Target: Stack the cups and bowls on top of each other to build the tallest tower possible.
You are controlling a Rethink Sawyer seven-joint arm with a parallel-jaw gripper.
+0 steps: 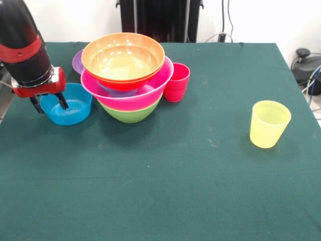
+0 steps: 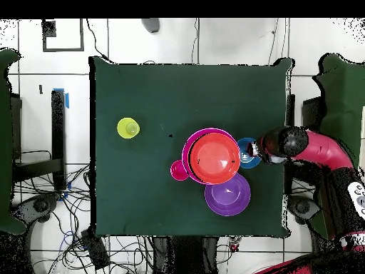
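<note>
The tower (image 1: 125, 75) stands at the table's back left: a green bowl (image 1: 131, 115) at the bottom, the big pink bowl (image 1: 120, 98) above it, smaller bowls nested inside, and a wide orange bowl (image 1: 123, 55) on top. It also shows in the overhead view (image 2: 211, 157). A small blue bowl (image 1: 70, 108) sits just left of it. My gripper (image 1: 49, 104) is open and low over that bowl's left rim, one finger outside and one inside; it also shows in the overhead view (image 2: 251, 155). The red cup (image 1: 176, 82) stands against the tower's right side. The yellow cup (image 1: 270, 123) stands alone at the right.
A purple bowl (image 1: 77, 61) sits behind the tower at the left and shows beside it from overhead (image 2: 227, 194). The green table (image 1: 165, 186) ends close to the blue bowl's left side. Cables and equipment lie off the table's right edge.
</note>
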